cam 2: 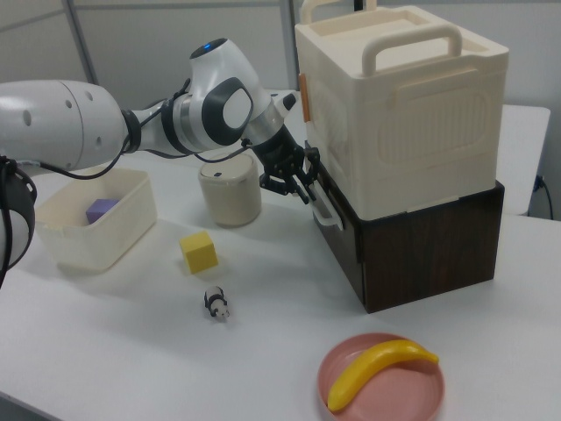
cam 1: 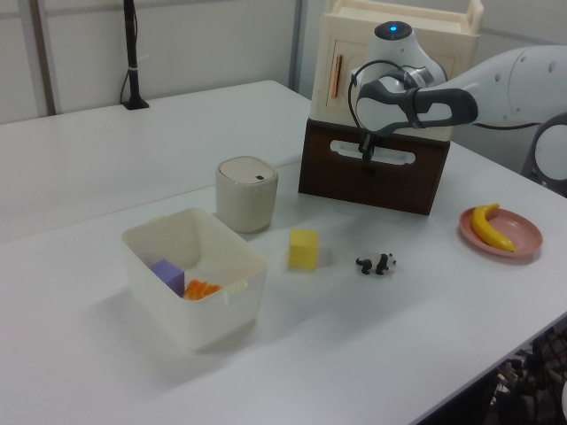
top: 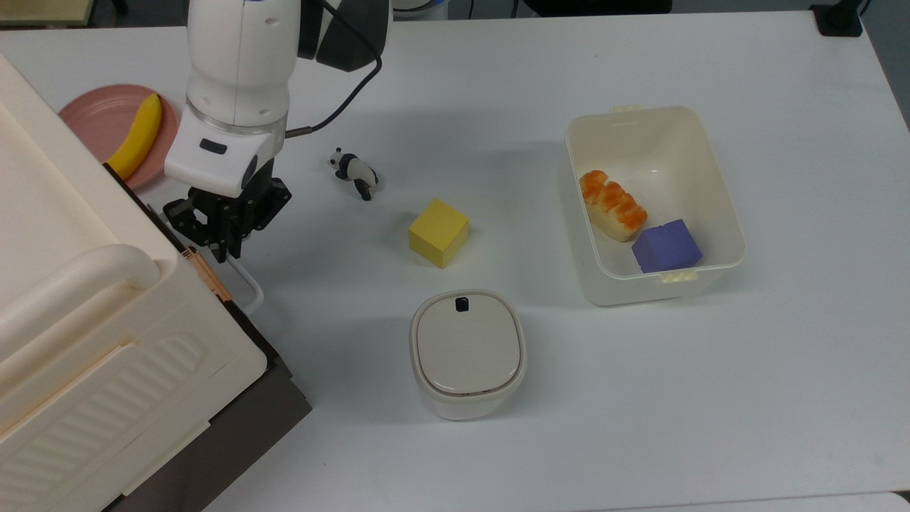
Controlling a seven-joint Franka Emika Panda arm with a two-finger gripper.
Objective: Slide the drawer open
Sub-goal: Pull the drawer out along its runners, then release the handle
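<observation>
The gripper (top: 226, 245) is positioned at the white loop handle (top: 245, 284) of the drawer (cam 2: 412, 254), in the left-centre of the top view; its black fingers appear closed on the handle's middle, though contact is not fully resolved. The handle's long axis runs parallel to the dark brown drawer front (cam 1: 372, 177), which is seen upper right of centre in the left view. The drawer sits beneath the cream ribbed plastic cabinet (cam 2: 403, 105). A pull away from the front panel, toward the yellow cube (top: 438, 232), is judged to be required. The panel is smooth, matte wood; the handle is a thin rounded bar.
</observation>
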